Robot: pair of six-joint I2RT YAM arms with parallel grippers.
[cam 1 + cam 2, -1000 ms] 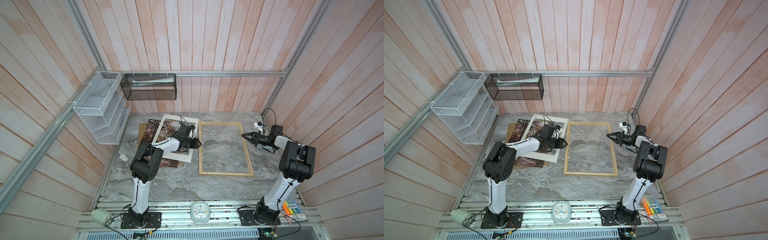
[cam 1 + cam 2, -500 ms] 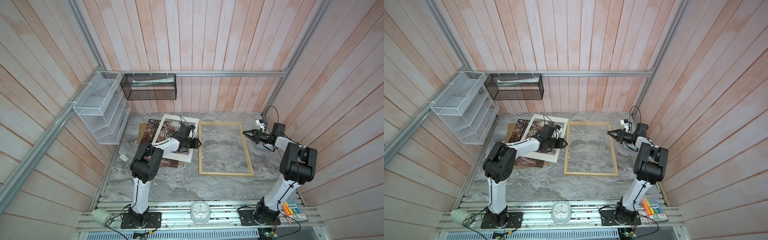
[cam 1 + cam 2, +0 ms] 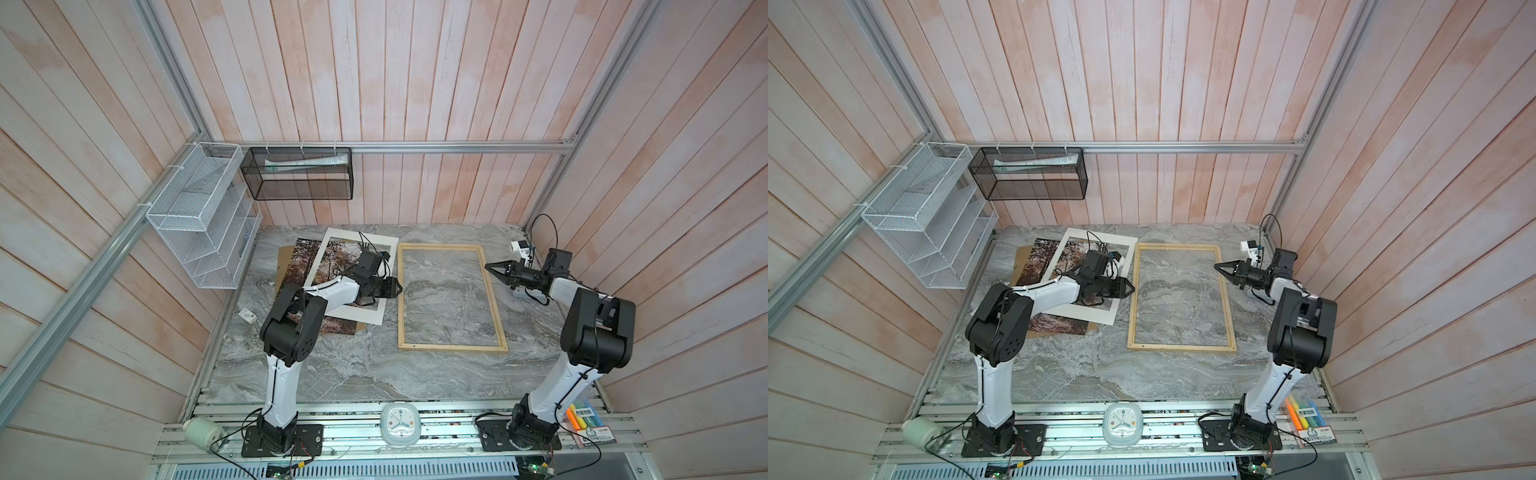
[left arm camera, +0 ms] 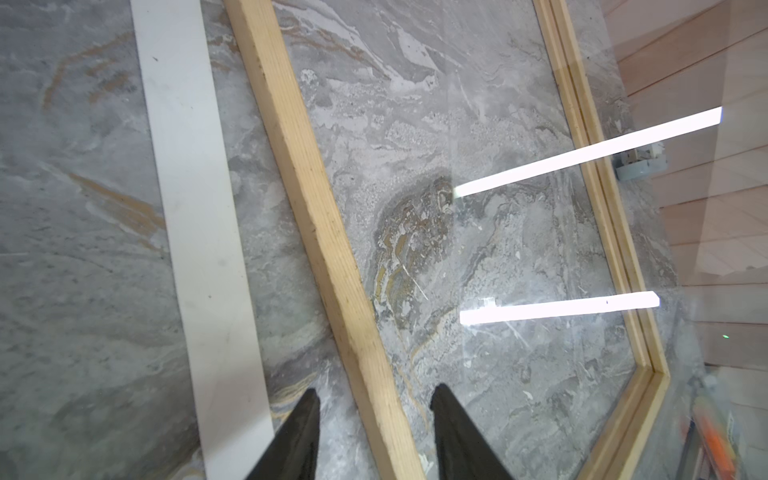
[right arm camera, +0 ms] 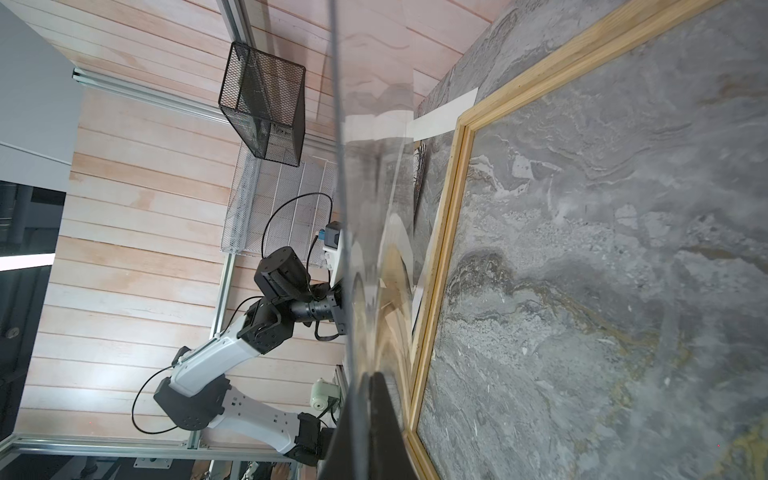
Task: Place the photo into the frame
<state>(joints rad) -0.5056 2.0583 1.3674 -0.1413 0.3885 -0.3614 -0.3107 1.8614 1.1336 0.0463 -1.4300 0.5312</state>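
One change: right claw (image 3: 488, 266), pinching clear sheet (image 5: 365, 199), lifted slightly; left claw (image 3: 399, 286) unmoved.

Pale wooden frame (image 3: 451, 347), grey marbled table (image 3: 353, 374)

left arm (image 3: 282, 382): white links, rounded black joint housings, black cable along lower link | right arm (image 3: 561, 382): same white-and-black build, black cable looping at wrist | base plates (image 3: 311, 440): black, flat | fingers (image 4: 299, 444): black, tapered
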